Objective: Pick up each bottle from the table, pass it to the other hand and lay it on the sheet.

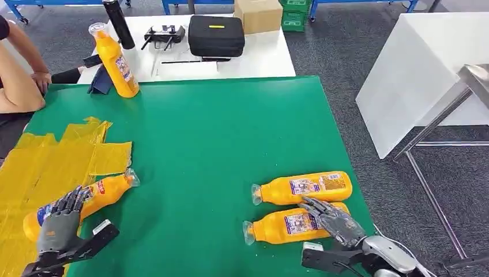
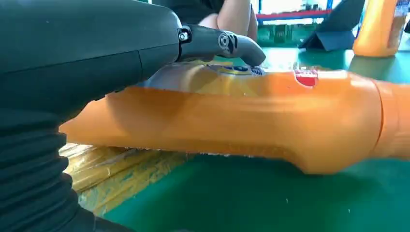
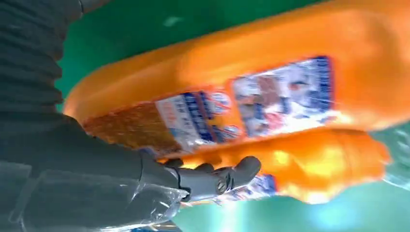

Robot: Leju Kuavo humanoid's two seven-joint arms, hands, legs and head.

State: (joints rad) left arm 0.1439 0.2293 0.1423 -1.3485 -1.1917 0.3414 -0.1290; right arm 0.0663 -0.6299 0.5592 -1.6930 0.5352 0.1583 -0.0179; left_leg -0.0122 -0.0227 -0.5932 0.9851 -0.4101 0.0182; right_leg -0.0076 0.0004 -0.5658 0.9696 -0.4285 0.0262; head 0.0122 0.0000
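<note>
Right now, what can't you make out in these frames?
- Left hand grip on its bottle: head view, fingers cover the contact.
- Right hand on near bottle: held or just touched, unclear.
- Labels: right wrist view, blurred.
- Sheet: head view, cut by frame edge.

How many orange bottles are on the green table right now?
4: one upright at the far left, one lying under the left hand, two lying side by side by the right hand.

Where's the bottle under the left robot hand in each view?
Head view: bottle lower left, partly on the yellow sheet, left robot hand resting on it.
Left wrist view: orange body across the middle.
Right wrist view: other bottles, beside the right robot hand.
Shared landmark: upright bottle, head and left wrist views.
</note>
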